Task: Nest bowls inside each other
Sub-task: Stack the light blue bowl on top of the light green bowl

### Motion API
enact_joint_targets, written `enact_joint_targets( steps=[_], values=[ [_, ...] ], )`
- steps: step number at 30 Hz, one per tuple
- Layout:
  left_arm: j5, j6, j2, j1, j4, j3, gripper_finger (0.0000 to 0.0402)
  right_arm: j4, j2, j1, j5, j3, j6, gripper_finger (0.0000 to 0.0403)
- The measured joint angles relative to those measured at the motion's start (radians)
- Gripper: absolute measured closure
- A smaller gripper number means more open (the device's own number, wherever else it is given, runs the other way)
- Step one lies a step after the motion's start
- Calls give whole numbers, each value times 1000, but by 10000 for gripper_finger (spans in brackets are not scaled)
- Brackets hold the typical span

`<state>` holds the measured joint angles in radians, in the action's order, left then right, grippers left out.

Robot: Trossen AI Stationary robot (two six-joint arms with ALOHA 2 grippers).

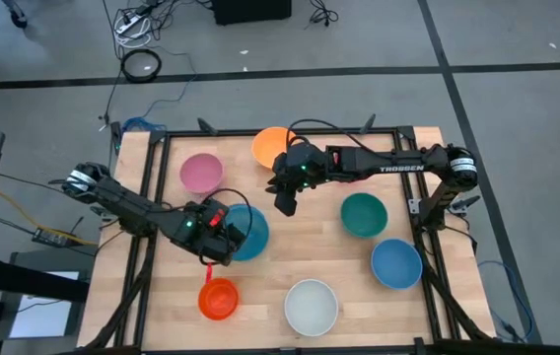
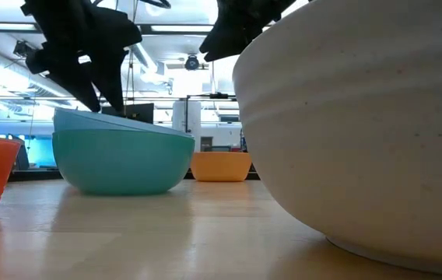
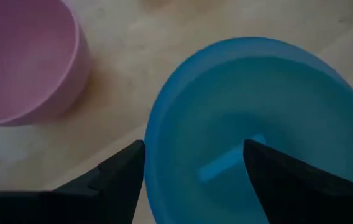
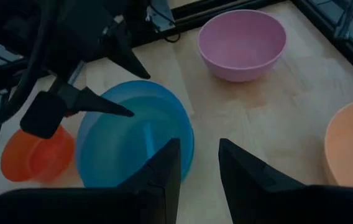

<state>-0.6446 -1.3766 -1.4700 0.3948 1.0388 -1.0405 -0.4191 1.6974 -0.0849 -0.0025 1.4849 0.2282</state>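
A blue bowl (image 2: 120, 126) sits tilted inside a teal bowl (image 2: 124, 163) left of the table's middle; the pair shows as one stack (image 1: 248, 233) from above. My left gripper (image 3: 192, 168) is open over the stack's left rim (image 3: 148, 140), one finger above the blue bowl's hollow and one outside it. My right gripper (image 4: 199, 168) hangs open above the table just to the stack's right (image 1: 285, 202), with nothing between its fingers. Standing alone on the wood are a pink bowl (image 1: 201, 173), an orange one (image 1: 272, 146), a teal one (image 1: 364, 215), a blue one (image 1: 396, 263), a white one (image 1: 312, 307) and a red-orange one (image 1: 218, 299). My left gripper stands astride the blue bowl's left rim (image 4: 102, 115), slanting down from the table's left. In the low view its fingertips (image 2: 100, 105) end right at the rim; whether they touch it I cannot tell.
Black rails (image 1: 428, 237) frame the wooden table top. Bare wood (image 1: 300, 247) lies between the stack, the white bowl and the lone teal bowl. The white bowl (image 2: 353, 140) fills the low view's right half.
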Motion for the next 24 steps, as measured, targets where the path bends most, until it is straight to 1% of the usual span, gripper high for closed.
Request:
enact_joint_targets(
  steps=[7, 14, 20, 24],
  values=[
    [59, 3, 1, 0, -40, -7, 122, -1, 0, 0, 0, 0, 4, 305],
    [68, 6, 1, 0, -41, -9, 122, -1, 0, 0, 1, 0, 4, 305],
    [75, 38, 1, 0, -41, -54, 122, -1, 0, 0, 1, 0, 4, 305],
    [80, 39, 1, 0, -26, -59, 122, -1, 0, 0, 1, 0, 4, 305]
  ],
)
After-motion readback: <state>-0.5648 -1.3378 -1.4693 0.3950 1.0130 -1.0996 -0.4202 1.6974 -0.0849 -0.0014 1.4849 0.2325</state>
